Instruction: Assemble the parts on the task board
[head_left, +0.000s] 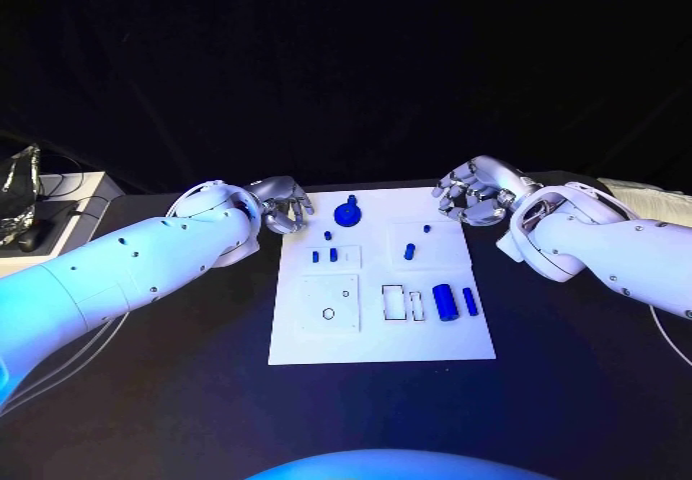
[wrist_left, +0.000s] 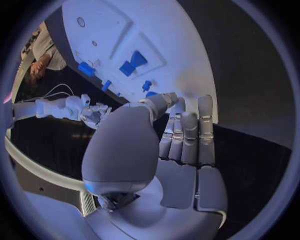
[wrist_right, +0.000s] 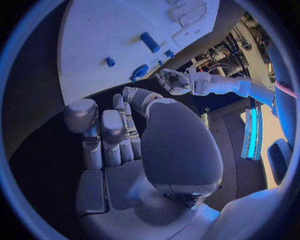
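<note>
1. You get a dim scene; the black table (head_left: 173, 400) and the background swallow most light.
2. Blue-tinted light falls from above; the task board (head_left: 378, 335) is the brightest patch, slightly washed out.
3. Your left arm (head_left: 101, 280) glows pale blue nearest the camera, with soft glare.
4. Shadows are weak and diffuse around the board.
5. Both wrist views bend straight edges hard and darken toward the circle's rim.
6. Near palms look soft; the small blue parts (head_left: 446, 300) stay readable.
</note>
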